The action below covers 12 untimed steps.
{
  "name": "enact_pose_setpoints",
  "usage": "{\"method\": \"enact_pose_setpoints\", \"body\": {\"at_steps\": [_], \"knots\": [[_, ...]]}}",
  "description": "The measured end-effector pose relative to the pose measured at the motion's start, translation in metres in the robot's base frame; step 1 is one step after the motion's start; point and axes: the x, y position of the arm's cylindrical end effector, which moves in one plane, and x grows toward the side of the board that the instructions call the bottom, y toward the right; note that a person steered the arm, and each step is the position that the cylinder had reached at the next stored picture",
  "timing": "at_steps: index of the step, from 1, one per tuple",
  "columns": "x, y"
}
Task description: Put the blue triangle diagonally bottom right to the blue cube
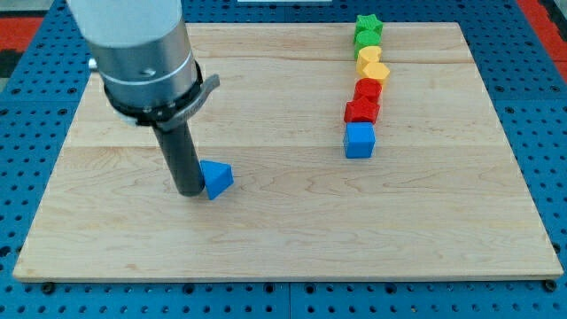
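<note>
Just my tip [188, 191] touching blue triangle [216, 178]

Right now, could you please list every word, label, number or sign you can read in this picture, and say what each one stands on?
None: no readable text shows anywhere.
The blue triangle, blue cube, wooden board and arm housing above my tip carry no markings.

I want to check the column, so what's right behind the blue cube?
Directly behind the blue cube, toward the view's top, sits a red block, touching it or nearly. The red block's lower front is covered by the cube.
</note>
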Motion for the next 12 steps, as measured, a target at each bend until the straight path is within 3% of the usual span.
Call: {"method": "enact_pose_setpoints", "body": {"at_steps": [2, 10, 12], "knots": [[-0.008, 0.021], [-0.030, 0.200], [-0.033, 0.144]]}}
